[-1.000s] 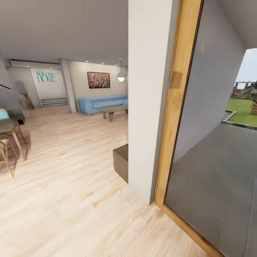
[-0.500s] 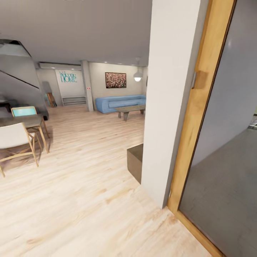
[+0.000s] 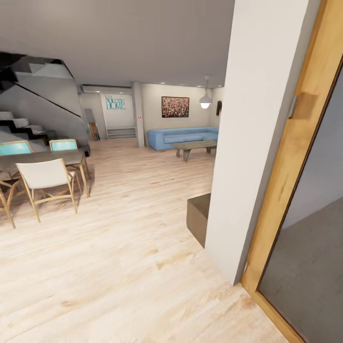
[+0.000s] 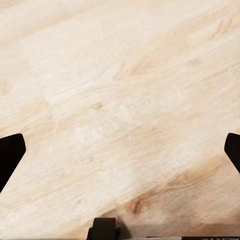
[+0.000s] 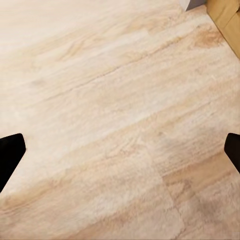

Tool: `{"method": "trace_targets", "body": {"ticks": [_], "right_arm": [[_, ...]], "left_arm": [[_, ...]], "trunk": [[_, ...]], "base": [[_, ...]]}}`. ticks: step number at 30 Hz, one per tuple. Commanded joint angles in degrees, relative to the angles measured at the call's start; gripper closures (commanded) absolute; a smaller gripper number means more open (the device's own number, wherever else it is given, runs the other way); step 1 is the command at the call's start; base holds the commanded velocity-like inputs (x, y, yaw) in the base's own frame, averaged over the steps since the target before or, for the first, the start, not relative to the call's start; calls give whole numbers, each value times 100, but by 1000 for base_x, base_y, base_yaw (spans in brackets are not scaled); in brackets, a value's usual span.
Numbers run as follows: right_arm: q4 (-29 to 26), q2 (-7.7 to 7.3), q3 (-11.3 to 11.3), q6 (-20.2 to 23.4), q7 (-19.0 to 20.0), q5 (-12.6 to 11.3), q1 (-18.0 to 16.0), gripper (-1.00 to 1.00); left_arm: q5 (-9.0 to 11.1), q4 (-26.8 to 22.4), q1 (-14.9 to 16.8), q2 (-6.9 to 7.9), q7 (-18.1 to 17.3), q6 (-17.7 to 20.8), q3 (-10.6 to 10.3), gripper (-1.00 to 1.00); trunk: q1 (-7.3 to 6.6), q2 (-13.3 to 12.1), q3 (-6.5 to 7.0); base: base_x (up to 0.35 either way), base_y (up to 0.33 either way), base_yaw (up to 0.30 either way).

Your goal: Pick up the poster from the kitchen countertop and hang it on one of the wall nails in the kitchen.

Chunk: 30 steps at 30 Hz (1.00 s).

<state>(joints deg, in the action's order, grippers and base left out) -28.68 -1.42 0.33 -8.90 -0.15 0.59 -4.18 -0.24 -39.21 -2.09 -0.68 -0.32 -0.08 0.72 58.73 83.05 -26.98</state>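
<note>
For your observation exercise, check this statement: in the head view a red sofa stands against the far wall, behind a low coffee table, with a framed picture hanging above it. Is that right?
Not quite. The head view shows the sofa is blue, not red. The rest holds: it stands against the far wall, behind the low coffee table, with the framed picture hanging above it.
</note>
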Motion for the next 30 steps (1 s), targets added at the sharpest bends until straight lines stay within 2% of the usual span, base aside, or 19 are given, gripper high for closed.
{"method": "trace_targets", "body": {"ticks": [1, 7, 11, 24, 27, 30], "right_arm": [[3, -3, 3, -24, 0, 5, 1, -100], [3, -7, 2, -67, 5, 3, 11, -100], [3, -2, 2, -84, -13, 5, 13, -100], [5, 9, 10, -87, -29, 12, 13, -100], [45, 9, 12, -86, -29, 12, 13, -100], [154, 9, 13, -90, -29, 10, 13, -100]], "left_arm": [[-3, -8, -2, -2, -3, -1, 8, -100], [-3, -8, -2, -2, -3, -1, 8, -100], [-3, -8, -2, -2, -3, -1, 8, -100], [6, -8, -2, 5, -1, -1, 16, -100], [9, -8, -2, 5, 2, -3, 72, -100], [12, -8, -2, 6, 1, -6, 231, -100]], "trunk": [[0, 3, -7], [0, 3, -12], [0, 3, -26], [0, 3, -69], [0, 3, -79], [0, 3, -88]], "base": [[0, 0, 98], [0, 0, 43], [0, -160, 223], [0, -8, 258], [0, 0, 260], [0, 0, 260]]}}
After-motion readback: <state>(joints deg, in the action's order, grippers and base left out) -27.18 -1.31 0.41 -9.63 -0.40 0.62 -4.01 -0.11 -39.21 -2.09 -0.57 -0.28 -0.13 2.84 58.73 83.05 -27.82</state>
